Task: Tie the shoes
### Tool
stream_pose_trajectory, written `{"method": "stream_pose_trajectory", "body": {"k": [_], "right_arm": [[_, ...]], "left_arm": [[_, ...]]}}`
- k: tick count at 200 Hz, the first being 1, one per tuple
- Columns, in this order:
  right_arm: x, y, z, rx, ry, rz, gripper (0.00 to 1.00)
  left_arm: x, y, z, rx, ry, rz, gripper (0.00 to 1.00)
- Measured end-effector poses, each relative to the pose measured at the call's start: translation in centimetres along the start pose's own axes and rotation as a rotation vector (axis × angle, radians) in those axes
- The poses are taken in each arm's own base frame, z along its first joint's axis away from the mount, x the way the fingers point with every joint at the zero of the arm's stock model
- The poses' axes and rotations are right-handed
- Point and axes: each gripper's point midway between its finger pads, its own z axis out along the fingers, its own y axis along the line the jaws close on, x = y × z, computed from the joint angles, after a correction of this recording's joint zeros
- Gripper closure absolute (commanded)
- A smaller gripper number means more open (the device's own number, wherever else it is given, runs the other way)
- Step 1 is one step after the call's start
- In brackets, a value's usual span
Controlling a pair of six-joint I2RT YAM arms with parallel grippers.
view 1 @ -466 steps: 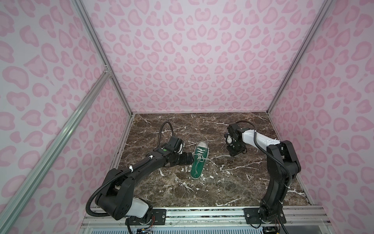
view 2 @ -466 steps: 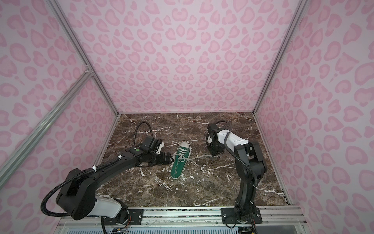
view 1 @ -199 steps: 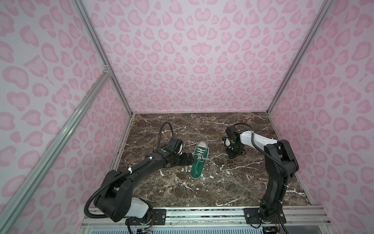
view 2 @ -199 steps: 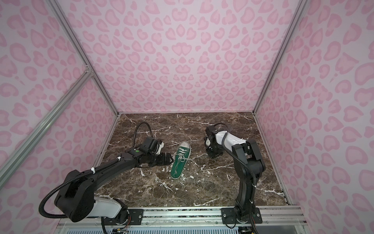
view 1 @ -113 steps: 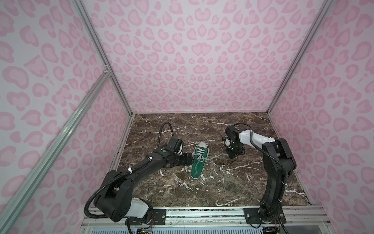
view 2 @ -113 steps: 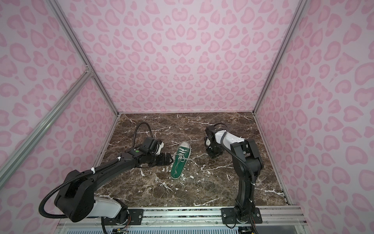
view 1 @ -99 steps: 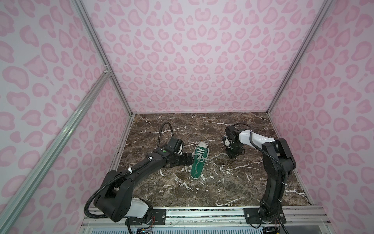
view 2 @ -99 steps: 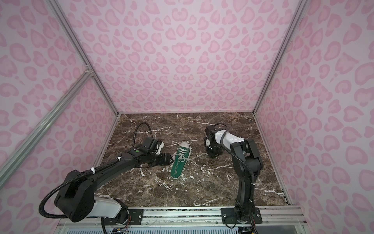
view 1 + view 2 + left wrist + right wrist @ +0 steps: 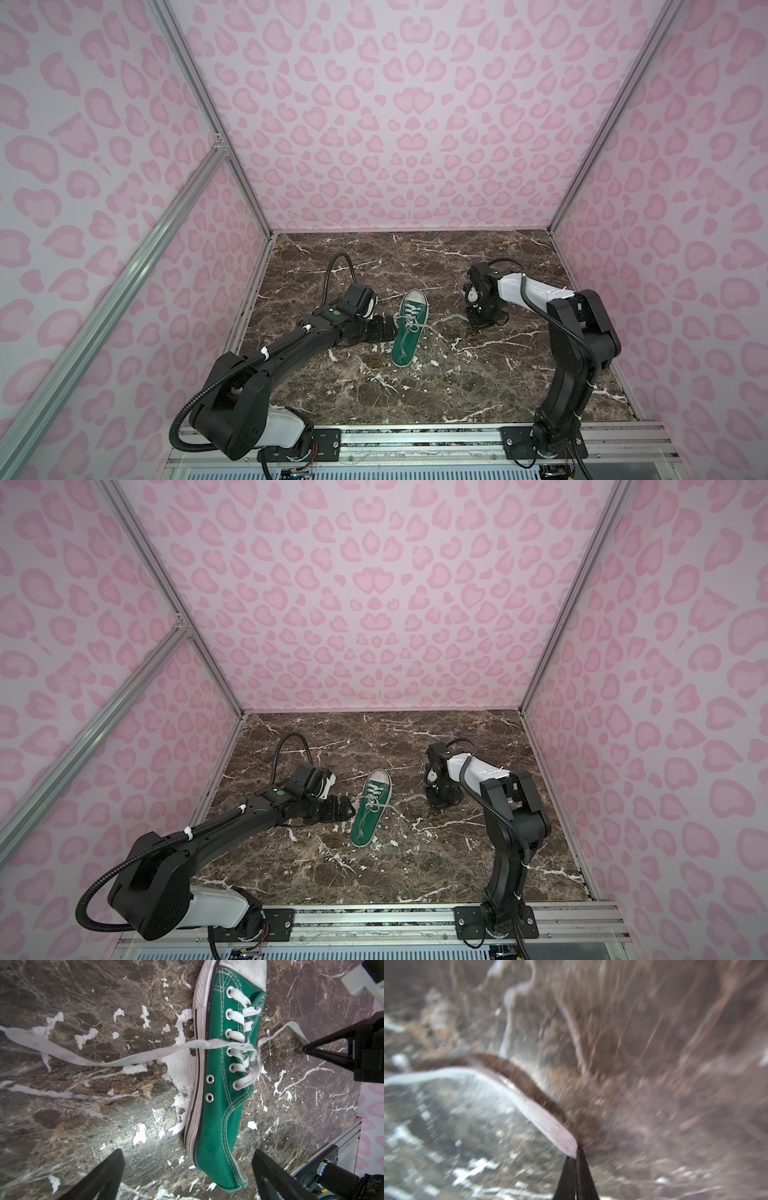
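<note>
A single green sneaker is seen lying on the brown marble tabletop, roughly midway between the two arms in both top views. Its white toe cap is pointed toward the back wall and its heel toward the front rail. In the left wrist view the shoe is shown resting on its sole, with the white laces threaded through the eyelets and crossed loosely over the tongue; no bow is seen.

Two loose lace ends are run out from the eyelet area. One lace end is laid across the marble on the left arm's side. The other lace end is stretched away toward the right arm.

The right gripper is closed, and the tip of that flat white lace is pinched between its two black fingertips (the rest of the right wrist view is blurred, so little else can be made out there). In a top view the right gripper is held low over the marble, well to the side of the shoe, with the lace drawn toward it in a shallow line.

The left gripper is spread wide and nothing is held in it; its two dark fingers are seen on either side of the heel end of the shoe without contact being visible. In a top view the left gripper is placed just beside the sneaker's near flank.
</note>
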Motion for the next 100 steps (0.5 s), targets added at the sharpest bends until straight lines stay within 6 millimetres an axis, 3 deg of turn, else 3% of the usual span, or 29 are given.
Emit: {"method": "stream_pose_trajectory", "body": {"k": [45,79,100], "right_arm": [[1.3,7.4,-0.1,-0.277,-0.057,0.116,0.99],[0.6,12.7,-0.5,-0.421,-0.091,0.138,0.99],[-0.1,14.7,-0.6,-0.485,-0.107,0.179,0.99]], "left_arm": [[0.2,-0.1,0.0,0.002,0.003,0.004,0.03],[0.3,-0.2,0.0,0.003,0.003,0.008,0.03],[0.2,-0.3,-0.2,0.005,-0.002,0.009,0.03]]}}
